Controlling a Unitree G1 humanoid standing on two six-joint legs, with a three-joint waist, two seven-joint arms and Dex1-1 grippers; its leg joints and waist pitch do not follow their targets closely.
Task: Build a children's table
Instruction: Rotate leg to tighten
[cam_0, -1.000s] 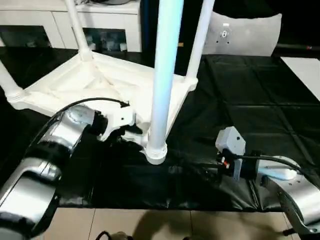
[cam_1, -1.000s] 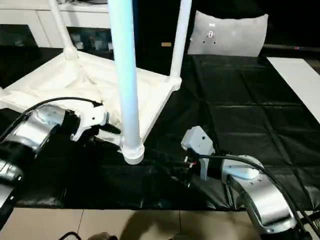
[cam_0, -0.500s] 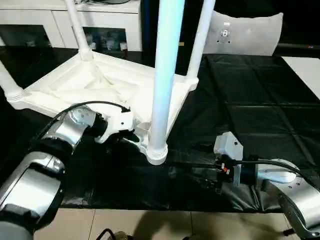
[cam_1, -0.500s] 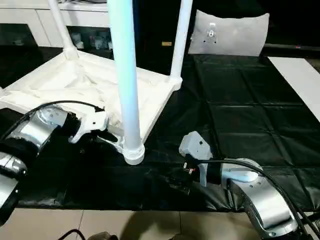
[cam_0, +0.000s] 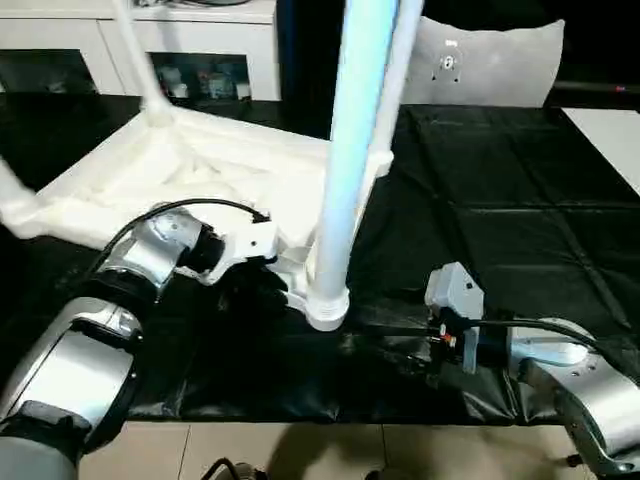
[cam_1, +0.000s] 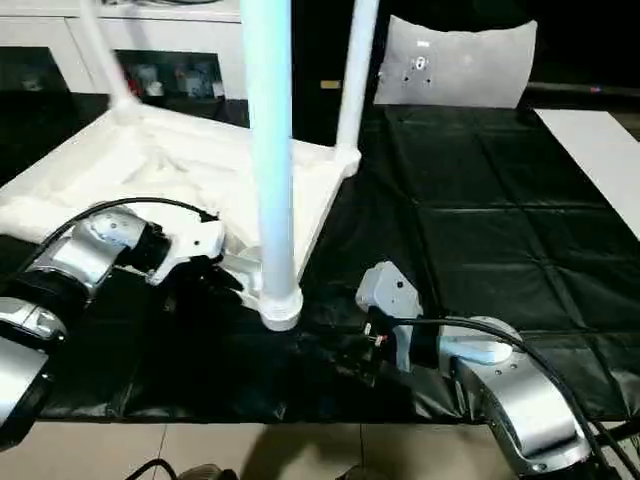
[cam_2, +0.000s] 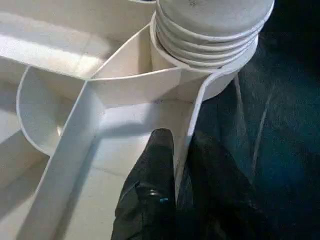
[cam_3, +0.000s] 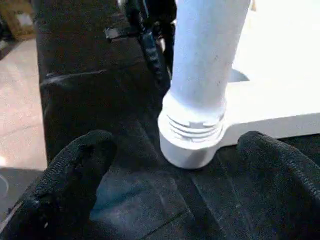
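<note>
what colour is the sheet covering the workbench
Black, with faint creases; the sheet shows best in the right eye view.

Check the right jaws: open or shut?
Open. The right gripper has its fingers spread wide either side of the near leg's socket, touching nothing.

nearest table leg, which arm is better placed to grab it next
Right. The right gripper is open, its fingers either side of the nearest leg base near the corner socket. The left gripper is pinching the table top's rim.
</note>
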